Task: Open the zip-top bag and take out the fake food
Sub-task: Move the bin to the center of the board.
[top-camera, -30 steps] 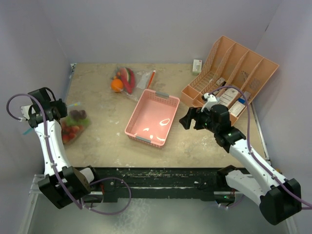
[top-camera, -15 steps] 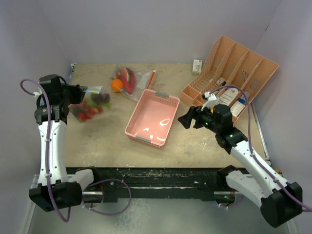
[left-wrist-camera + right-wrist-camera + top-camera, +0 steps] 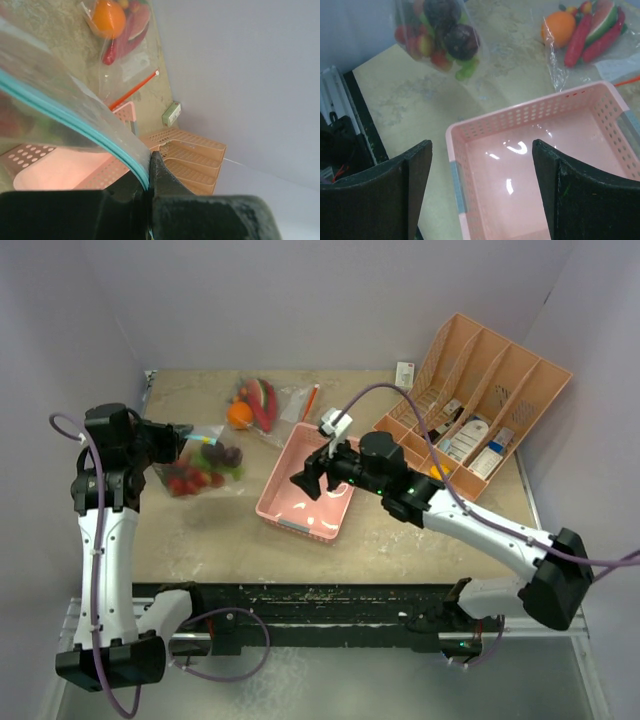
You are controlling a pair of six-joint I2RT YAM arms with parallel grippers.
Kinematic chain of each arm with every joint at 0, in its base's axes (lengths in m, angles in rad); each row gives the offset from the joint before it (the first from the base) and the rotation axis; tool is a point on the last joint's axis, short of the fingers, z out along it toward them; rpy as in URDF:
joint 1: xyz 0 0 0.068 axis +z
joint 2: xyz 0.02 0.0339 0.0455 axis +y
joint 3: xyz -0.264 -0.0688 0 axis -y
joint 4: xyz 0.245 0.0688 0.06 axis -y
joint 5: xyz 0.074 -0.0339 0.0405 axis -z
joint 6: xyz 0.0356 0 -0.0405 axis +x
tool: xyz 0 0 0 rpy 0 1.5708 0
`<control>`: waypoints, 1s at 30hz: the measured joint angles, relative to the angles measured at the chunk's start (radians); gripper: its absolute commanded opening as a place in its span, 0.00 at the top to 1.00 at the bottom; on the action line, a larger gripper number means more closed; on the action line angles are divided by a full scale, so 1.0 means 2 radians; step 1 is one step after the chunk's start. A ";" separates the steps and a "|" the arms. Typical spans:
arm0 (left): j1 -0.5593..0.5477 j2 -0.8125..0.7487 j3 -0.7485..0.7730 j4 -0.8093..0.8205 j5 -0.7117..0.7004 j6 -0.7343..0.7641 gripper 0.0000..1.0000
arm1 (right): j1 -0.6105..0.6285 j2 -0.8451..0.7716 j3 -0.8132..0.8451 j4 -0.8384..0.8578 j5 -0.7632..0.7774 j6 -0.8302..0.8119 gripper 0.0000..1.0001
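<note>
**State.** The left gripper [image 3: 172, 437] is clamped on the teal zip strip [image 3: 75, 117] of the zip-top bag [image 3: 205, 468]. It holds the bag so that it appears lifted off the table [image 3: 200, 530], left of the pink basket [image 3: 279, 468]. The fake food [image 3: 447, 32], red strawberries, dark plums and a green piece, sits inside this hanging bag. We cannot tell whether the zip is sealed. The right gripper [image 3: 308, 480] hovers over the basket, jaws spread wide, nothing between them. A second bag [image 3: 258, 405], holding an orange, a chili and a watermelon slice, lies on the table behind the basket.

**Hazards.** We judge three risks:
- The bag hangs from one pinch, so the load may swing or drag the film out of the fingers.
- If the right gripper closes on film below the strip, the pull stretches the bag instead of parting the zip.
- If the mouth opens tilted downward, pieces may spill and roll across the table.

**Markings.** We read no writing. Labels on the bottles and boxes in the organiser [image 3: 500, 375] are too small to read.
</note>
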 measured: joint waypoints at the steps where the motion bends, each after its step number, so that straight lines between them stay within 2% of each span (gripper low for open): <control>1: 0.000 -0.006 -0.002 -0.003 0.000 0.003 1.00 | 0.006 0.015 0.011 0.006 0.010 -0.001 0.22; 3: -0.001 -0.020 -0.008 -0.014 -0.003 0.006 1.00 | 0.016 0.038 0.021 0.014 0.041 0.011 0.29; 4: -0.001 -0.031 -0.013 -0.022 -0.007 0.011 1.00 | 0.019 0.044 0.021 0.014 0.061 0.025 0.41; 6: -0.001 -0.046 -0.018 -0.034 -0.016 0.017 1.00 | 0.014 0.050 0.015 0.002 0.111 0.065 0.52; 10: -0.001 -0.060 -0.024 -0.049 -0.031 0.030 1.00 | -0.025 0.045 0.003 -0.047 0.191 0.160 0.51; 12: -0.001 -0.062 -0.036 -0.049 -0.034 0.035 1.00 | -0.047 0.035 -0.017 -0.067 0.220 0.192 0.46; 15: -0.001 -0.061 -0.053 -0.052 -0.034 0.039 1.00 | -0.066 0.027 -0.042 -0.093 0.248 0.222 0.47; 19: -0.001 -0.060 -0.058 -0.054 -0.036 0.041 1.00 | -0.067 0.050 -0.048 -0.116 0.261 0.245 0.54; 25: -0.001 -0.067 -0.033 -0.075 -0.054 0.052 1.00 | -0.067 0.136 -0.026 -0.138 0.263 0.263 0.64; 30: -0.001 -0.082 0.005 -0.080 -0.063 0.060 1.00 | -0.066 0.179 0.000 -0.141 0.263 0.273 0.88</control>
